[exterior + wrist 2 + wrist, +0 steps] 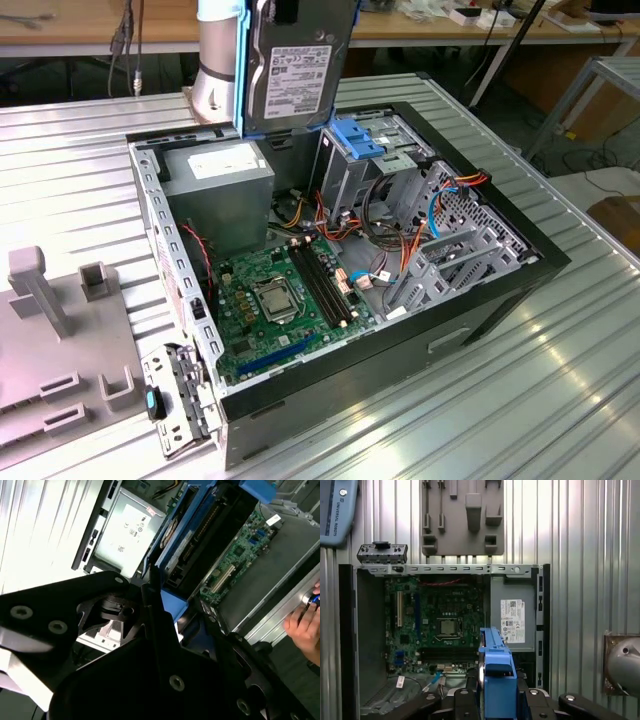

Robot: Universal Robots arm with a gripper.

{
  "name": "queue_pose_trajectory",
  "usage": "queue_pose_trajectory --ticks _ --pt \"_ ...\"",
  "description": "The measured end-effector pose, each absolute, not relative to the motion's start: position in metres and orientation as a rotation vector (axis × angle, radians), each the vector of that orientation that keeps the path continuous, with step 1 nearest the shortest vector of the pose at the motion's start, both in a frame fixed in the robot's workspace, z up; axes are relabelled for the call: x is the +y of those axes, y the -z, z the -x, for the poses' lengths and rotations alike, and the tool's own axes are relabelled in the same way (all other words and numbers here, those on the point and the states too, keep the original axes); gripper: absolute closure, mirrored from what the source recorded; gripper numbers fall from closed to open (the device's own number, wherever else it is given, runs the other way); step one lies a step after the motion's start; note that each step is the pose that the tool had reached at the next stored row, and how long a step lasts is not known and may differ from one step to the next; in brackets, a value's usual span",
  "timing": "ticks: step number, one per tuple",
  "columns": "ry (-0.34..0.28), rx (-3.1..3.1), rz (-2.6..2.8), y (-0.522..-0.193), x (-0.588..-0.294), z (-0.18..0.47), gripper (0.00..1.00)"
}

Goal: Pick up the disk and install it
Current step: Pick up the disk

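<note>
1. Gripper is clamped on the disk, black fingers pressed to either side of its blue frame.
2. Disk hangs upright over the rear corner of the case, lower edge above the power supply, apparently apart from it.
3. Blue-latched bay sits just beside the disk, on the exterior view's right.
4. Case lies open on a ribbed metal table; a grey fixture plate lies on the exterior view's left.
5. Wooden benches stand behind.
6. A hand touches the case edge in the second wrist view.
7. Case holds the motherboard and loose cables.
</note>
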State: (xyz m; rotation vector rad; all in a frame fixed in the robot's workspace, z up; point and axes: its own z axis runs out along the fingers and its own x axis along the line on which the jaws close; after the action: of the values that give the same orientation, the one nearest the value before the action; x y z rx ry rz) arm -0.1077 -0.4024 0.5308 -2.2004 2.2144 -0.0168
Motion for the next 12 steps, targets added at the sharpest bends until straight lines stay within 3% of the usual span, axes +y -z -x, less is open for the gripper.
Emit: queue_pose_trajectory --ticks 5,12 --pt "0.017 2.215 2.2 -0.527 -0.423 0.108 0.63" --pt "0.017 2.215 2.2 -0.524 -0.426 0.087 0.63"
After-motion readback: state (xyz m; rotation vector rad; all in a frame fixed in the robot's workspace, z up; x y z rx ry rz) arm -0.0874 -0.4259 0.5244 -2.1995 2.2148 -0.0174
